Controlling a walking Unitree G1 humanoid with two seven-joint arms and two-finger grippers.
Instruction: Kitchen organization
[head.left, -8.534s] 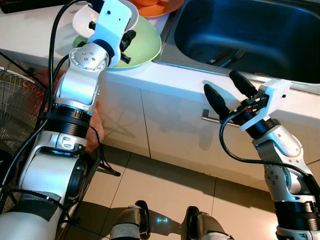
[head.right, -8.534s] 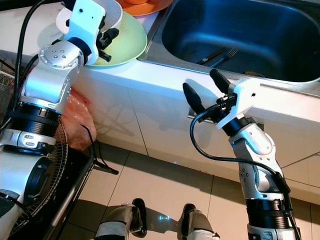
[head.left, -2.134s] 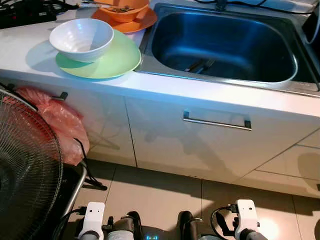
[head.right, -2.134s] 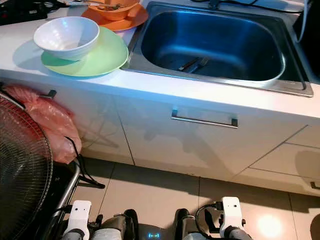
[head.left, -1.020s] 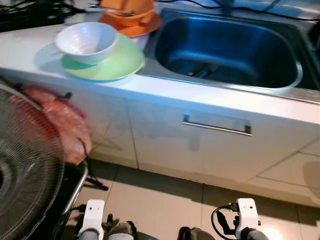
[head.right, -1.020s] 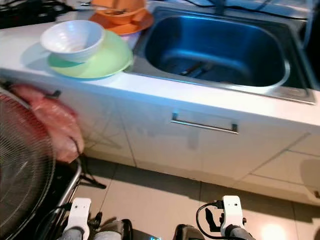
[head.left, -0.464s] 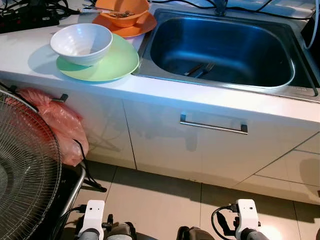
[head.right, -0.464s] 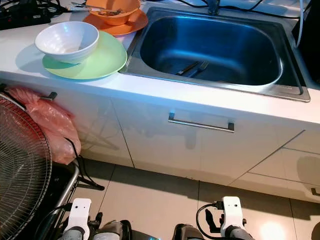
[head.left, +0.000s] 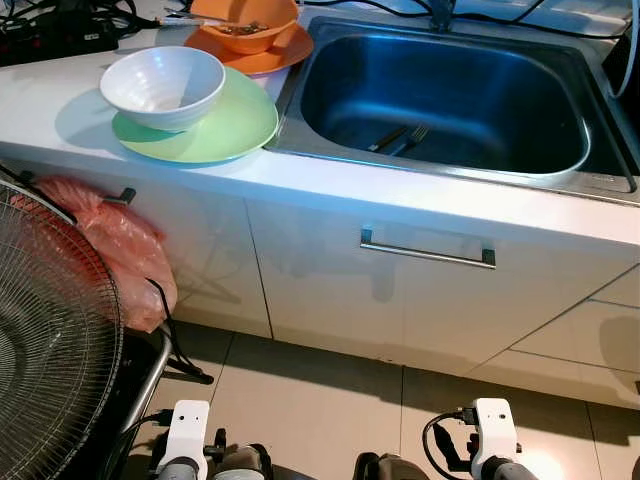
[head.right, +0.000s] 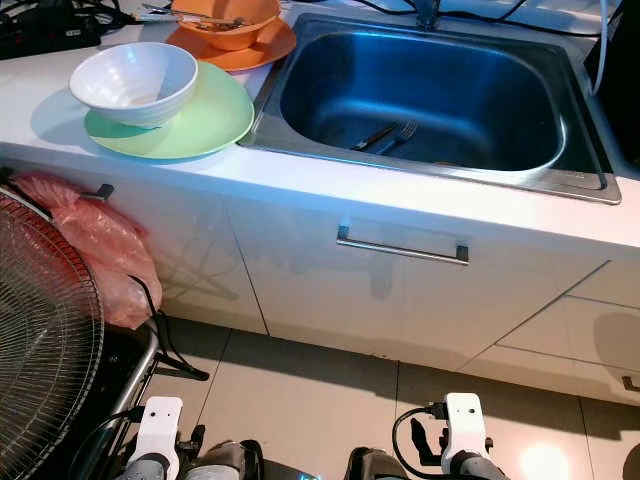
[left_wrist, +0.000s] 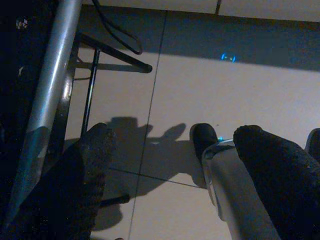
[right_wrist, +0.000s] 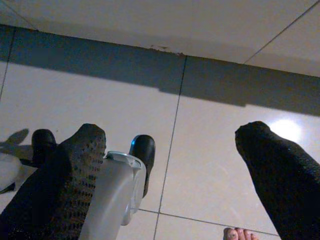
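Observation:
A white bowl (head.left: 163, 85) sits on a light green plate (head.left: 228, 128) on the white counter (head.left: 60, 95), left of the steel sink (head.left: 445, 95). Behind them an orange bowl (head.left: 245, 18) rests on an orange plate (head.left: 272, 58). A fork and other cutlery (head.left: 400, 138) lie in the sink's basin. Both arms hang low beside my legs. My left gripper (left_wrist: 170, 170) points at the tiled floor, open with nothing between its fingers (left_wrist: 95, 165). My right gripper (right_wrist: 170, 165) is likewise open over the floor tiles.
A white drawer front with a metal handle (head.left: 427, 250) lies under the sink. A standing fan (head.left: 50, 350) and a red plastic bag (head.left: 125, 250) on a hook crowd the left. A person's toes (right_wrist: 242, 233) touch the floor near my right gripper.
8.5 s ago both arms were raised, the left at the bowl and plate; now they hang down. The view steadied after a blurred shift; dishes have not moved.

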